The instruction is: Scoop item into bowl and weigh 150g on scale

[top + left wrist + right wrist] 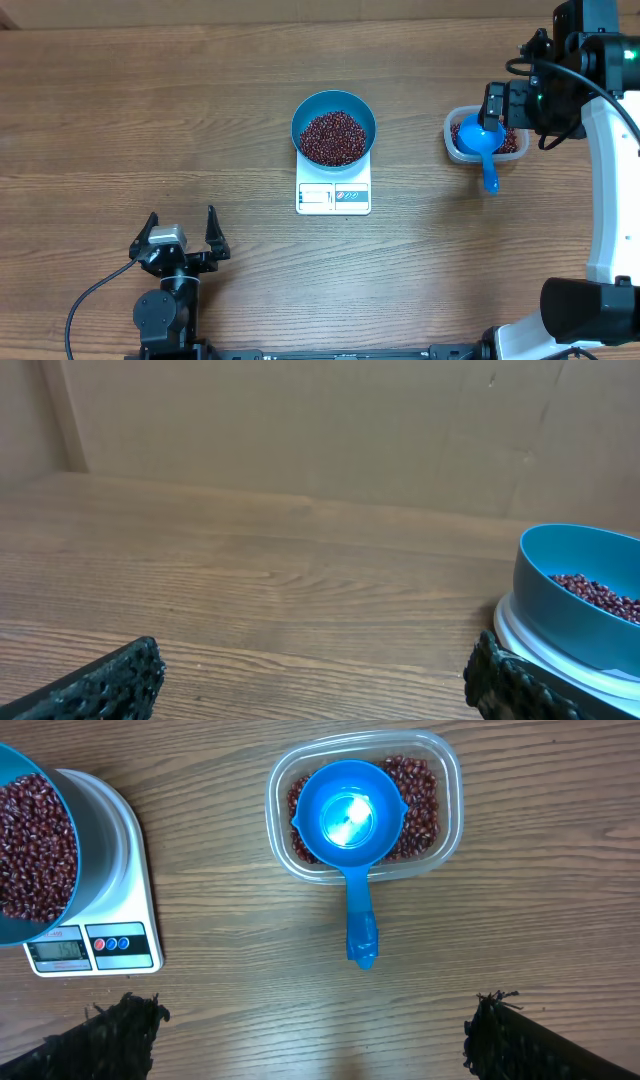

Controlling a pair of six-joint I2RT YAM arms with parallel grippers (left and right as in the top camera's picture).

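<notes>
The blue bowl (302,118) stands on the white scale (333,197) at the table's middle and holds a heap of red-brown beans (334,137). In the right wrist view the bowl (62,782) and scale (118,880) are at the left edge. More beans (420,808) lie in a clear tub (452,832), with an empty blue scoop (348,815) resting on them and its handle sticking out over the rim. My right gripper (497,108) hovers open above the tub, its fingers (112,1038) far apart. My left gripper (180,222) rests open at the front left with nothing in it.
The clear tub (518,146) sits at the right, a hand's width from the scale. A brown wall (320,430) rises behind the table in the left wrist view, where the bowl (545,575) shows at the right. Bare wood lies between the left gripper and the scale.
</notes>
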